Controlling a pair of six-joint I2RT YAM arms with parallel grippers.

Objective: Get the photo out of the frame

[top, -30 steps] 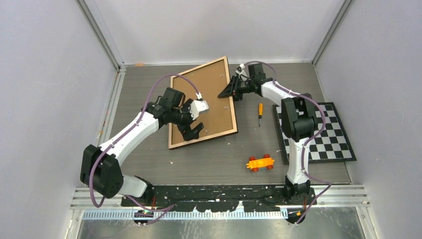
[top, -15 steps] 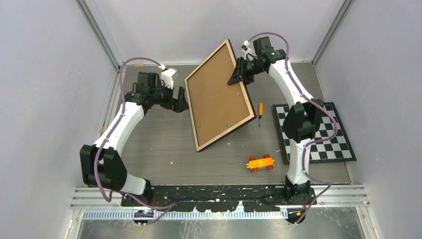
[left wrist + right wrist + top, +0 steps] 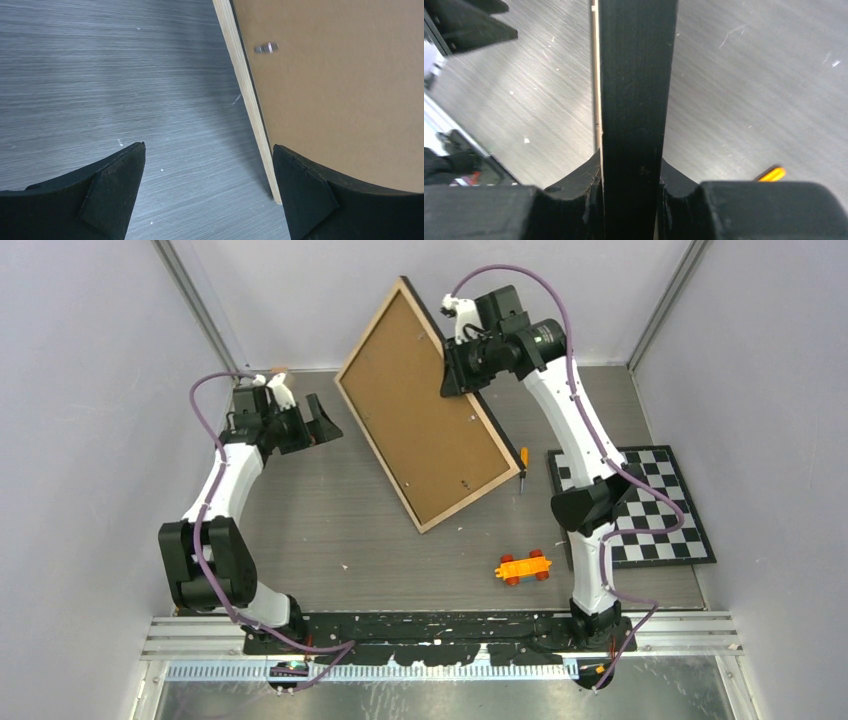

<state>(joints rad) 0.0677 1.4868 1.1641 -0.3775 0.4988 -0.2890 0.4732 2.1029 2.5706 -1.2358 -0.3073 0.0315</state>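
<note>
1. Frame count: one frame (image 3: 420,410), thin and black-edged, with a brown board back and a light wooden rim. It hangs at a slant in the upper middle of the top view, back toward the camera. Its lowest corner points down at the worktop (image 3: 340,530); whether it touches, I cannot tell.
2. Photo: hidden behind the board in all three views.
3. Pincers: two. The right pincer (image 3: 455,368) is clamped tight on the frame's upper right edge. In the right wrist view the black edge runs straight up the middle, with one finger (image 3: 576,195) pressed on each side.
4. The left pincer (image 3: 322,423), at the upper left of the top view, is spread wide with nothing in it. It sits just beside the frame's left edge, apart from it. In the left wrist view the wooden rim passes between the two fingertips, nearer the right-hand one.
5. Several small metal clips show on the board.
6. Elsewhere on the worktop are one yellow-handled screwdriver (image 3: 522,460) just right of the frame, one orange toy car (image 3: 523,567) lower centre, and one checkerboard mat (image 3: 650,510) at right.
</note>
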